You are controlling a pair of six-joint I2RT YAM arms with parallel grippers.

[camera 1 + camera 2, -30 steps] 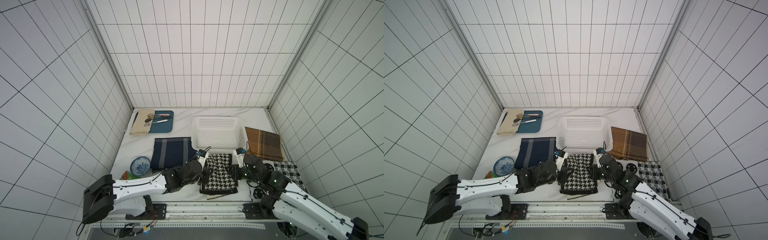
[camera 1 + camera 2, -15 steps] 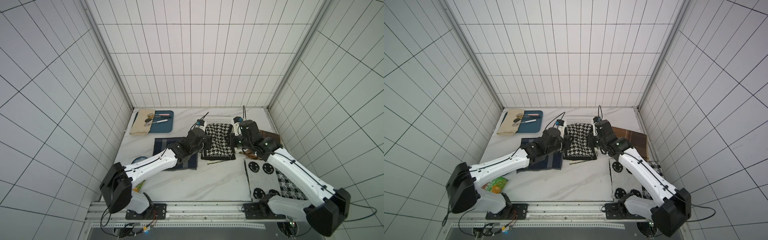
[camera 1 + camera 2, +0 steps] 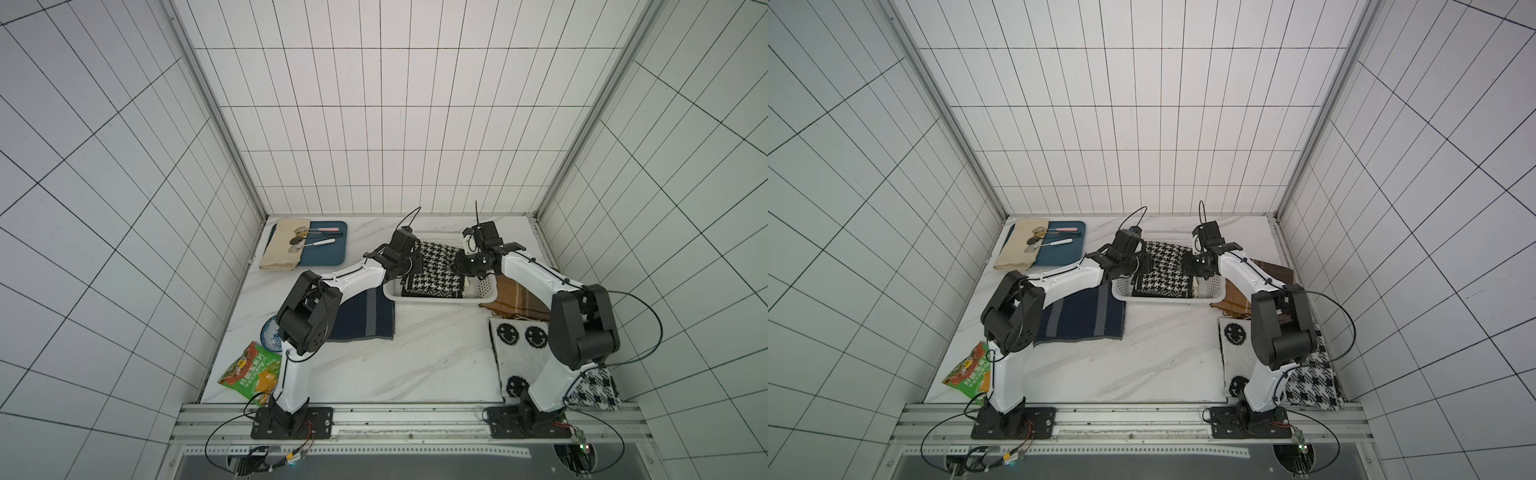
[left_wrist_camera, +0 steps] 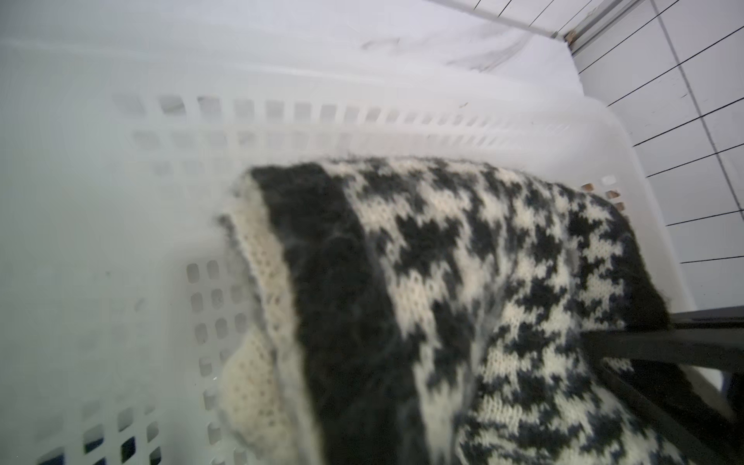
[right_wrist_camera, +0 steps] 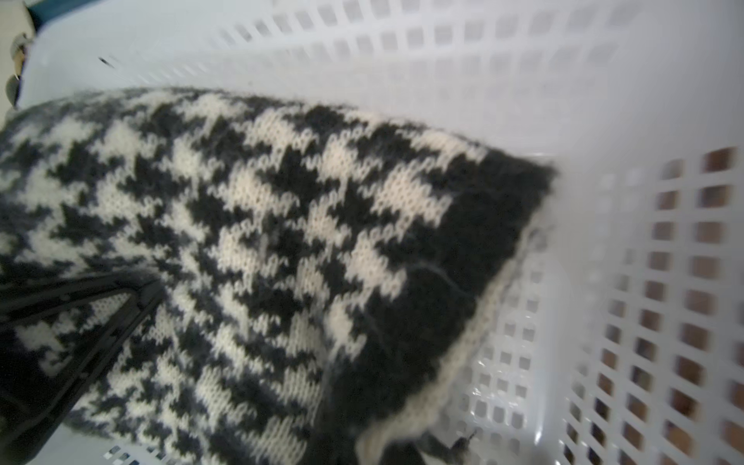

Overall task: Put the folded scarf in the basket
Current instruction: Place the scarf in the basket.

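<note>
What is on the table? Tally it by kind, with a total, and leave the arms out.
Scarves: 5 (houndstooth, navy, brown, smiley, checked)
Beige cloth: 1
Basket: 1
Tray: 1
Spoons: 3, as far as shows
Plate: 1
Snack bag: 1
Total: 13
Where smiley and checked meet is hidden, so they may be one piece.

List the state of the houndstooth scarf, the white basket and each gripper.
Black-and-white houndstooth knitted scarf: folded, gripped at both sides, inside the basket's walls.
White perforated plastic basket: upright on the table, scarf inside.
Left gripper: shut on the scarf.
Right gripper: shut on the scarf.
</note>
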